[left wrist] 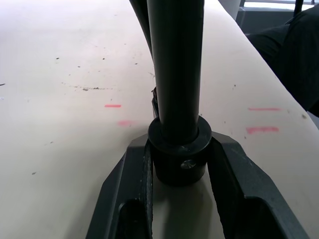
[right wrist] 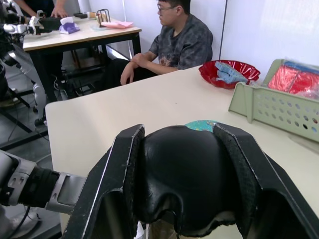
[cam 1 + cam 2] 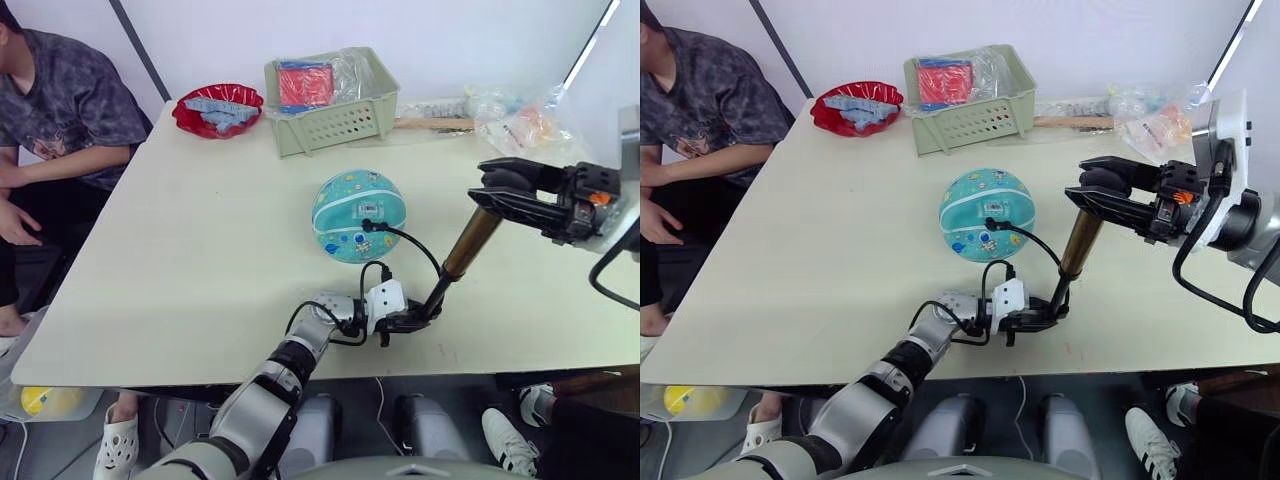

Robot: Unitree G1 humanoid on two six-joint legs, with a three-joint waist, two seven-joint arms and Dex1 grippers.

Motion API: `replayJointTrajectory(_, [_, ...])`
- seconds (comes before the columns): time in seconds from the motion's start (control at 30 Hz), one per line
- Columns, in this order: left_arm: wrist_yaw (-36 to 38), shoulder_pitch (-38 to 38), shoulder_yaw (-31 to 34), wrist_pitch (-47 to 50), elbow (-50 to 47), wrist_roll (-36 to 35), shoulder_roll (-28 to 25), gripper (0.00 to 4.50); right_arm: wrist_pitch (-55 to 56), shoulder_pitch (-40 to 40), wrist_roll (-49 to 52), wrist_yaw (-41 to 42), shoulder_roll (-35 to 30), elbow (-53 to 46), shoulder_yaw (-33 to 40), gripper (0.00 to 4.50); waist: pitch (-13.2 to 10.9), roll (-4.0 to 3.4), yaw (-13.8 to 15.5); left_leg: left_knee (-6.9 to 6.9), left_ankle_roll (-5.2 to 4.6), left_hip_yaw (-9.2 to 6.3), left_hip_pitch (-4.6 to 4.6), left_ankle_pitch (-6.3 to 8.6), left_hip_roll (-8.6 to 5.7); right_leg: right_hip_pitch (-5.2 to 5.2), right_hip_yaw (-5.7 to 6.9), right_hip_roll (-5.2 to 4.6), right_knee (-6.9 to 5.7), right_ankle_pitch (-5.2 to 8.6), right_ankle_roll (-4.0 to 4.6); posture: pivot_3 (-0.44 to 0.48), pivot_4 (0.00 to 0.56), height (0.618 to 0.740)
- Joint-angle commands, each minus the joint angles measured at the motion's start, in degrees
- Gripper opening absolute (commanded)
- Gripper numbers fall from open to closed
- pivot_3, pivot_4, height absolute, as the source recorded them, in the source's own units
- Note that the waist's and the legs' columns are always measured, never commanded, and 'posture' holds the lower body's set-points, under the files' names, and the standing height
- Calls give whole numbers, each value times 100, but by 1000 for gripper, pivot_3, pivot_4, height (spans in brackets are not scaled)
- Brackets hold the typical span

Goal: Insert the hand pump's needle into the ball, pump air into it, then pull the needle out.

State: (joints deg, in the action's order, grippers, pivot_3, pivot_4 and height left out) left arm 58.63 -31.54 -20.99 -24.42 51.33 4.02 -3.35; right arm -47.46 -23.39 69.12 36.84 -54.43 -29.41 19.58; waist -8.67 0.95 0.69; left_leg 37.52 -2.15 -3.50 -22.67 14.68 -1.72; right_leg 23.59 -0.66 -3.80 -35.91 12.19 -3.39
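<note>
- Sitting at the table's (image 3: 150, 260) left edge, a person (image 3: 60, 110) in a dark patterned shirt, forearms resting off the edge.
- Red bowl (image 3: 217, 108) with blue-grey contents near the far left corner; just right of it a pale green basket (image 3: 335, 105) with a red packet and clear plastic inside, at the far edge.
- Left gripper (image 3: 408, 320) low over the near edge, right of centre; fingers pinched on the black bottom cap of the hand pump (image 3: 462, 252). Left wrist view: both fingers (image 1: 124, 189) pressed against the cap, black tube rising up from between them.
- Ball (image 3: 357, 215) rests on the table around the middle, beyond the left gripper, barcode label facing up-front.
- Thin black hose (image 3: 415, 245) loops from the pump's lower end up to the ball; its black fitting sits touching the ball just below the barcode label. Needle itself too small to tell.
- Pump stands tilted, bottom at the left gripper, gold barrel leaning up and right towards the right gripper (image 3: 490, 190).
- Right gripper at the right side of the table, above the surface, fingers clamped around the pump's black handle; right wrist view: handle (image 2: 182, 186) fills the gap between both fingers (image 2: 112, 184).
- Clear plastic bags (image 3: 520, 120) and a wooden stick (image 3: 435, 123) near the far right corner.
</note>
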Motion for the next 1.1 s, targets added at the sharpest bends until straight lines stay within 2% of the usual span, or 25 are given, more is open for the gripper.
replayJointTrajectory(0.03, [124, 283, -29, 79, 324, 142, -330, 1089, 162, -159, 118, -243, 83, -256, 260, 1723, 0, 0, -1, 0, 0, 1, 0, 0, 0, 0, 0, 0, 0, 0, 0, 0, 150, 738])
replayJointTrajectory(0.3, [200, 404, -18, 65, 112, 56, -431, 1089, 476, 550, -767, -292, 677, -718, -555, 1723, 12, 6, -48, -1, 0, 3, 10, 0, 7, -2, -5, 14, -4, -2, 4, 0, 150, 738])
replayJointTrajectory(0.47, [236, 488, -160, 90, -51, 113, -308, 1089, 824, 1220, -1901, -198, 928, -1008, -1663, 1723, 37, 3, -84, -2, 0, 5, 28, 0, 16, -16, -6, 25, -5, -2, 7, 0, 150, 738])
replayJointTrajectory(0.63, [163, 423, -216, 150, -83, 155, -144, 1089, 1256, 1814, -2653, -215, 1233, -926, -2143, 1723, 63, 3, -69, -2, 0, 2, 35, 0, 6, -26, -3, 21, -3, -1, 5, 0, 150, 738])
replayJointTrajectory(0.83, [87, 241, -255, 219, -18, 267, 87, 1089, 1905, 2509, -3456, -15, 1396, -591, -2289, 1723, 63, 6, 24, -2, 0, 1, 75, 0, 1, -72, 1, 15, 6, 13, -18, 0, 150, 738])
replayJointTrajectory(1.1, [165, -13, -250, 322, 72, 312, 279, 1089, 2209, 2807, -3609, 151, 1510, -405, -2045, 1723, 62, 5, 86, 6, 0, -8, 82, 0, -10, -91, 10, 2, 9, 15, -24, 0, 150, 738])
